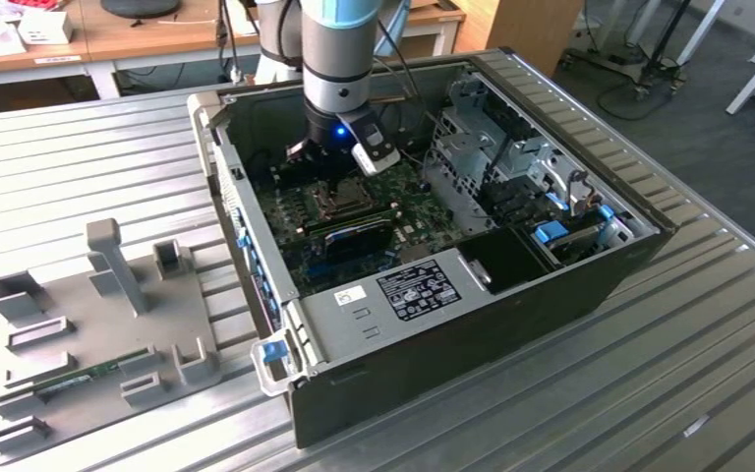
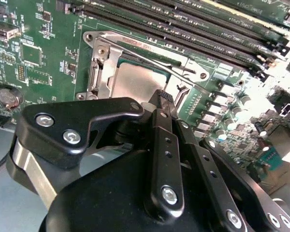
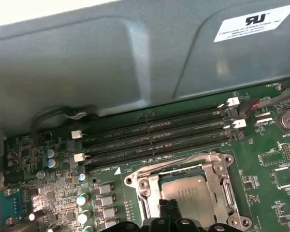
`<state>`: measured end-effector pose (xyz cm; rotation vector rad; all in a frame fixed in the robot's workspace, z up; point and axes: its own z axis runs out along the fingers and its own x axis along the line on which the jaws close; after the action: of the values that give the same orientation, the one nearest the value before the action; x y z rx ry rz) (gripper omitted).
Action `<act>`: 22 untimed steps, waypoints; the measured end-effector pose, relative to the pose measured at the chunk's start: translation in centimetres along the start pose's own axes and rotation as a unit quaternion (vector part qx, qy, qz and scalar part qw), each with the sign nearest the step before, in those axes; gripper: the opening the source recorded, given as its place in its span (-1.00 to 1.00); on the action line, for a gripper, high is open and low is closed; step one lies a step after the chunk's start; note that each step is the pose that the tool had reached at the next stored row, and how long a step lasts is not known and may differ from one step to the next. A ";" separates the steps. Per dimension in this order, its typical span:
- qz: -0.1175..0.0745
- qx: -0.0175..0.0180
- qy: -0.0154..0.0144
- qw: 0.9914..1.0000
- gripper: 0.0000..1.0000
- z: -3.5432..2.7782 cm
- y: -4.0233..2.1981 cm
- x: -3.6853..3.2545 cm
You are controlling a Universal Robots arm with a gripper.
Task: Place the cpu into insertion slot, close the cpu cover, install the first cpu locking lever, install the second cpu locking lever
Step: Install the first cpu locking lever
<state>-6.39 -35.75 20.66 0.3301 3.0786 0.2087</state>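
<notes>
Here the cpu point(image 2: 137, 79) sits flat in the insertion slot point(image 3: 232, 191) on the green motherboard point(image 2: 48, 38), grey top showing. The cpu cover point(image 2: 100, 67) lies down around it, framing the chip. A thin locking lever point(image 2: 150, 60) crosses the cover at a slant. The gripper point(image 2: 163, 99) hangs just over the slot's edge, fingertips pressed together with nothing between them, beside the chip. Long memory slots point(image 3: 154, 137) run just beyond the slot.

Claw point(image 2: 165, 104) hides pt of cpu point(image 2: 135, 79) — lower edge unseen.
</notes>
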 end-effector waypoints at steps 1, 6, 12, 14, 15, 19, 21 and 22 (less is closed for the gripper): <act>-0.009 0.000 0.001 1.000 -0.80 0.00 0.00 -0.01; -0.036 -0.001 0.005 0.999 -0.80 0.03 0.10 -0.43; -0.046 -0.001 0.007 0.999 -0.80 0.06 0.25 -1.14; -0.048 -0.001 0.008 0.999 -0.80 -0.08 0.27 -1.15; -0.048 -0.001 0.008 0.999 -0.80 -0.23 0.29 -1.15; -0.049 -0.001 0.008 0.999 -0.80 -0.69 0.36 -1.17; -0.049 -0.001 0.008 0.999 -0.80 -0.69 0.36 -1.17; -0.049 -0.001 0.008 0.999 -0.80 -0.69 0.37 -1.23</act>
<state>-5.15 -35.74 21.42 0.1765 3.1004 0.2121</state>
